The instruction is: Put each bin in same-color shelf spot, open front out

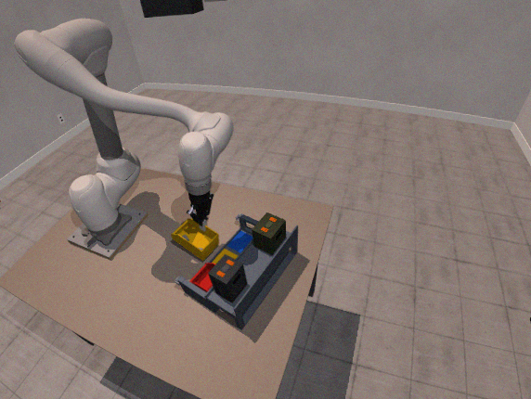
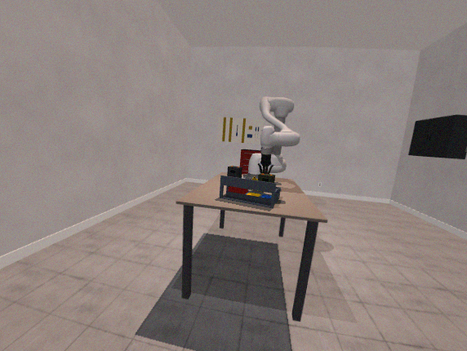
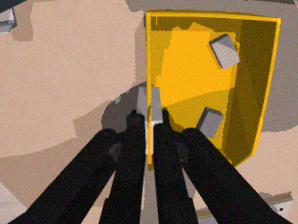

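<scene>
Our tool [image 1: 202,225] [image 2: 265,171] [image 3: 149,100] is closed on one thin side wall of the yellow bin [image 1: 187,246] [image 2: 254,179] [image 3: 195,65], before the shelf [image 1: 274,279] [image 2: 249,182]; it seems light and stiff, but loose parts [image 1: 186,237] [image 3: 225,51] may slide.

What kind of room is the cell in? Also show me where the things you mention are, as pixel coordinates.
Probably a workshop or robotics lab: tools hang on the far wall, a red cabinet [image 2: 245,161] stands behind, and an arm [image 1: 153,103] [image 2: 282,138] is mounted on a table [image 1: 116,315] [image 2: 245,207].

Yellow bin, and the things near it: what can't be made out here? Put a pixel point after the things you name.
- Yellow bin [image 1: 206,251] [image 2: 254,178] [image 3: 195,70], exterior view: mostly hidden behind the shelf and dark green box [image 1: 268,236] [image 2: 266,178].
- Its near end, wrist view: partly covered by the gripper [image 1: 203,226] [image 2: 266,171] [image 3: 149,100].
- Red bin [image 1: 200,279] [image 2: 237,190], top view: black box [image 1: 228,279] [image 2: 234,172] hides part.
</scene>
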Controlling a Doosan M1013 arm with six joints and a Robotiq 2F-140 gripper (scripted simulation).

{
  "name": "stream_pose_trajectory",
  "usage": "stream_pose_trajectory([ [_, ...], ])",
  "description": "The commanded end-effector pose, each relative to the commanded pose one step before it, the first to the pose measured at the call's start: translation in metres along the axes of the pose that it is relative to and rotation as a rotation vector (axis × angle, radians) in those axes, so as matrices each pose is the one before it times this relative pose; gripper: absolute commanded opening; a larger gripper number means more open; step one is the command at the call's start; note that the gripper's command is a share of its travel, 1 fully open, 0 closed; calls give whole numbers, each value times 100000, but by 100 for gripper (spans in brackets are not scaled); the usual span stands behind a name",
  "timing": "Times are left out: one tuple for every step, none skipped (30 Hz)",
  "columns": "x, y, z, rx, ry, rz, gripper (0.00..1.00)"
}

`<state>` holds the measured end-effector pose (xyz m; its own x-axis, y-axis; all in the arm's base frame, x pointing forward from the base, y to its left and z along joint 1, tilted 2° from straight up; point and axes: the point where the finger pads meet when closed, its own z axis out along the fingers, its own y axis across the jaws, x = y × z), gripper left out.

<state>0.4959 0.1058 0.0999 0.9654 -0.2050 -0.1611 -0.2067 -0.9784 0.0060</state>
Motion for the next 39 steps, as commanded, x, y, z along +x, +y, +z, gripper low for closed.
stream_pose_trajectory([
  [-3,-2,-10,19,3,-6,10],
  [1,0,0,0,0,0,10],
  [1,0,0,0,0,0,10],
  [2,0,0,0,0,0,10],
  [3,0,0,0,0,0,10],
  [4,0,-1,0,0,0,10],
  [5,0,-1,0,0,0,10],
  [6,0,-1,0,0,0,10],
  [7,0,-1,0,0,0,10],
  [9,0,-2,0,0,0,10],
  [0,0,0,0,0,0,10],
  [0,0,0,0,0,0,10],
  [11,0,-2,0,0,0,10],
  [12,0,-2,0,0,0,10],
  [14,0,-3,0,0,0,10],
  [16,0,-3,0,0,0,10],
  [18,0,-3,0,0,0,10],
  [20,0,-4,0,0,0,10],
  [22,0,-4,0,0,0,10],
  [25,0,-4,0,0,0,10],
  [27,0,-5,0,0,0,10],
  [29,0,-5,0,0,0,10],
  [32,0,-6,0,0,0,10],
  [34,0,-6,0,0,0,10],
  [37,0,-7,0,0,0,10],
  [39,0,-7,0,0,0,10],
  [42,0,-7,0,0,0,10],
  [0,0,0,0,0,0,10],
  [0,0,0,0,0,0,10],
  [44,0,-8,0,0,0,10],
  [47,0,-9,0,0,0,10],
  [50,0,-9,0,0,0,10],
  [52,0,-10,0,0,0,10],
  [55,0,-10,0,0,0,10],
  [57,0,-10,0,0,0,10],
  [60,0,-11,0,0,0,10],
  [63,0,-11,0,0,0,10],
  [65,0,-12,0,0,0,10],
  [68,0,-12,0,0,0,10],
])
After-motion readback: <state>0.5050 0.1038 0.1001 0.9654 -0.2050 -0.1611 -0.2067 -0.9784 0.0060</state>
